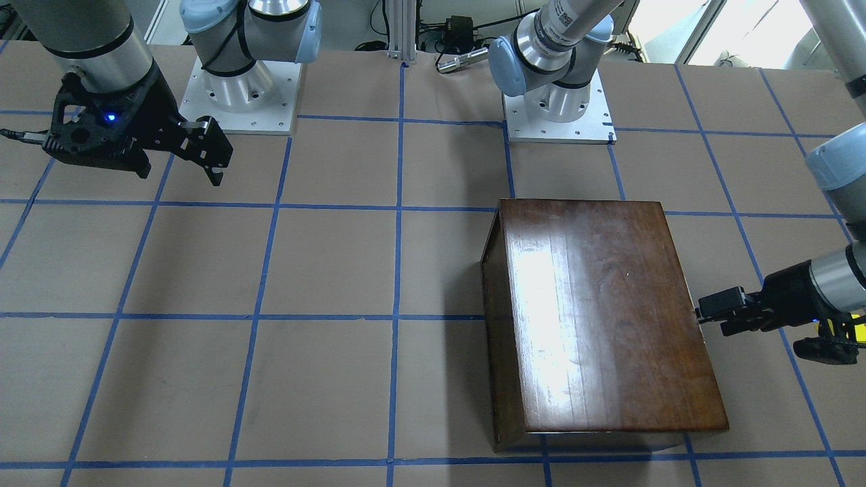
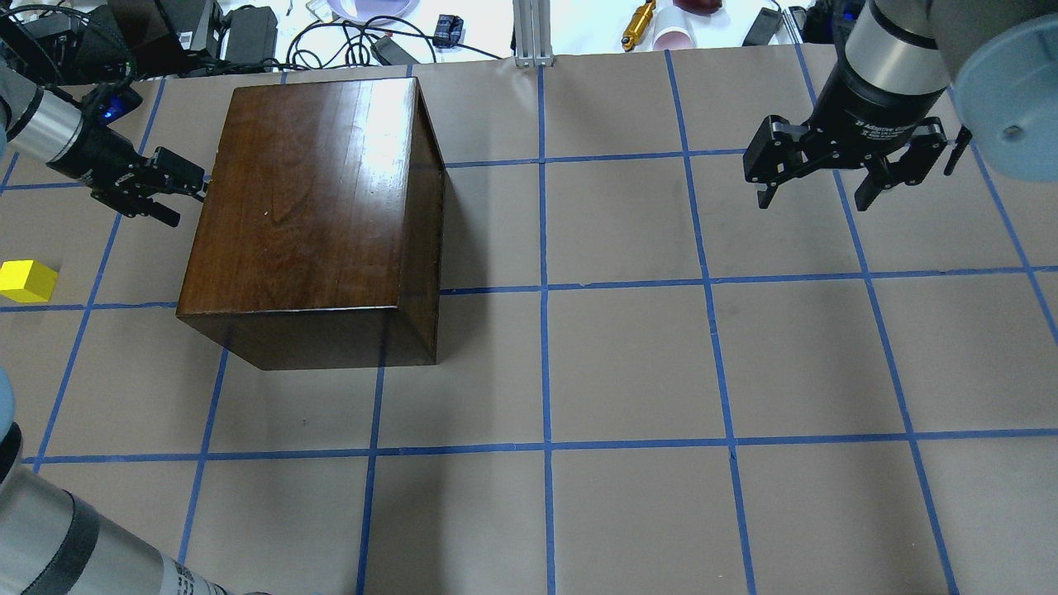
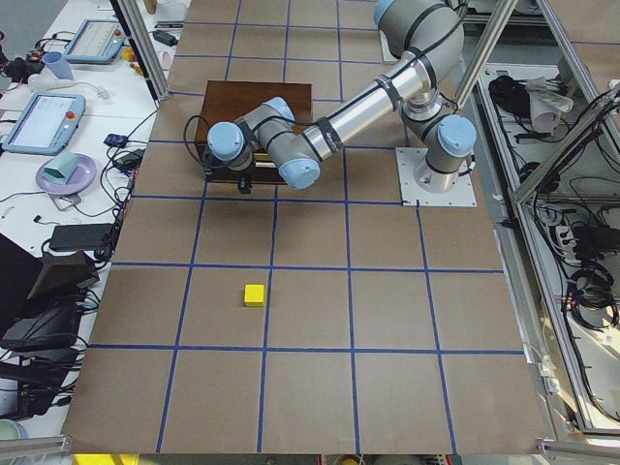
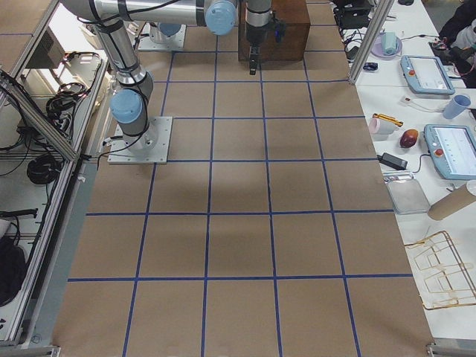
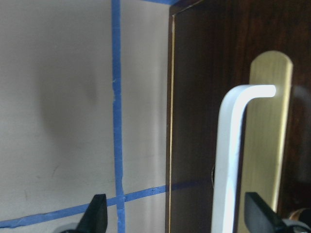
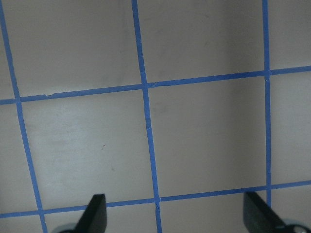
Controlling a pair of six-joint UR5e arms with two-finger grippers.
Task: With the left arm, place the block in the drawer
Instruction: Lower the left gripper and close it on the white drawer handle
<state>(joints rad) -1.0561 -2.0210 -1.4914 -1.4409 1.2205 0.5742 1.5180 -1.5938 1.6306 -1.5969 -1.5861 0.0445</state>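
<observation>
The glossy dark-brown wooden box [image 2: 314, 198] stands on the table's left half and also shows in the front-facing view [image 1: 609, 311]. Its drawer is closed; the left wrist view shows the dark front panel [image 5: 199, 97] with a brass plate and a pale metal pull [image 5: 228, 145]. My left gripper [image 2: 188, 201] is open, level with that front face, its fingertips [image 5: 97, 216] on either side of the pull. The yellow block [image 2: 27, 281] lies on the table left of the box, apart from the gripper. My right gripper [image 2: 818, 194] hangs open and empty at the far right.
Blue tape lines grid the brown table cover. Both arm bases [image 1: 237, 95] stand at the robot's edge. Cables, power bricks and cups [image 2: 347, 33] lie beyond the far table edge. Tablets and dishes sit on a side bench [image 3: 58, 107].
</observation>
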